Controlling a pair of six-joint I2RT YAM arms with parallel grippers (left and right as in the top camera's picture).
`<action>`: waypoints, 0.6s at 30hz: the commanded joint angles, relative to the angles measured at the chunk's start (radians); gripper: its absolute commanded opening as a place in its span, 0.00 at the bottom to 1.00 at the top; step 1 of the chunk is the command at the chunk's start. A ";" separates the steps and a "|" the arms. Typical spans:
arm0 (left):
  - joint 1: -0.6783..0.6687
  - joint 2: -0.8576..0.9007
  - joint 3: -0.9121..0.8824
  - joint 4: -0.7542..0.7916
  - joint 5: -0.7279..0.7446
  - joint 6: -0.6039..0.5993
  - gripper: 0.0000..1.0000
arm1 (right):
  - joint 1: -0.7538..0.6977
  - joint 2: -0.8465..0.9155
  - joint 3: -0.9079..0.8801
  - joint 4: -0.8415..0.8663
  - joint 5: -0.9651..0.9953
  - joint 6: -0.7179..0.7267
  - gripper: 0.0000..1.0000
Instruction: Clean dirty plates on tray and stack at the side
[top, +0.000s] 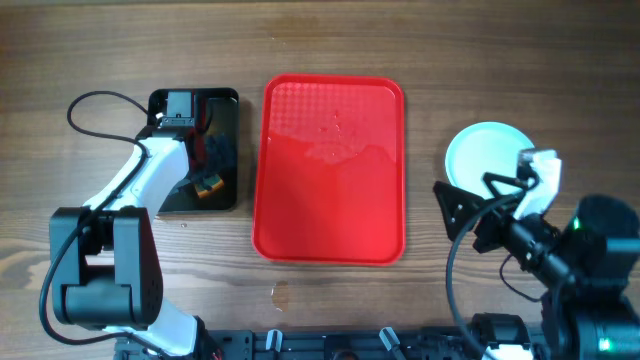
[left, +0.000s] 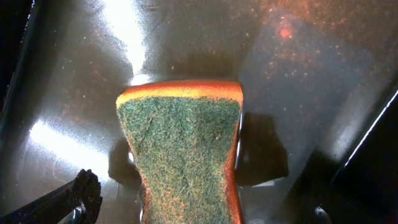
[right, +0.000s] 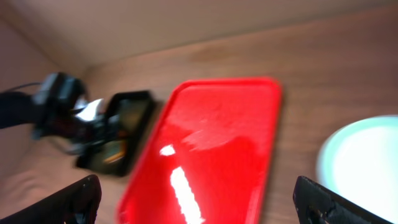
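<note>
The red tray (top: 330, 230) lies in the middle of the table with nothing on it; it also shows in the right wrist view (right: 217, 118). The pale plates (top: 487, 152) sit on the table right of the tray, seen as one round disc; I cannot tell how many are stacked. A plate edge shows in the right wrist view (right: 364, 158). My right gripper (top: 470, 197) is open and empty, just in front of the plates (right: 202, 208). My left gripper (left: 202, 208) is open over a green-and-orange sponge (left: 180, 149), its fingers apart from the sponge's sides.
The sponge (top: 207, 185) lies in a smaller black tray (top: 225, 105) left of the red tray, with the left arm (top: 150, 170) over it. The black tray shows blurred in the right wrist view (right: 118, 134). A black cable (top: 90, 105) loops at the far left.
</note>
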 joint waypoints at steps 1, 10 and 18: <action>0.001 -0.002 -0.001 0.000 0.002 0.002 1.00 | 0.008 -0.132 -0.105 0.108 0.313 -0.082 1.00; 0.001 -0.002 -0.001 0.000 0.002 0.002 1.00 | 0.008 -0.492 -0.430 0.195 0.444 -0.089 1.00; 0.001 -0.002 -0.001 0.000 0.002 0.002 1.00 | 0.008 -0.572 -0.688 0.463 0.415 -0.085 1.00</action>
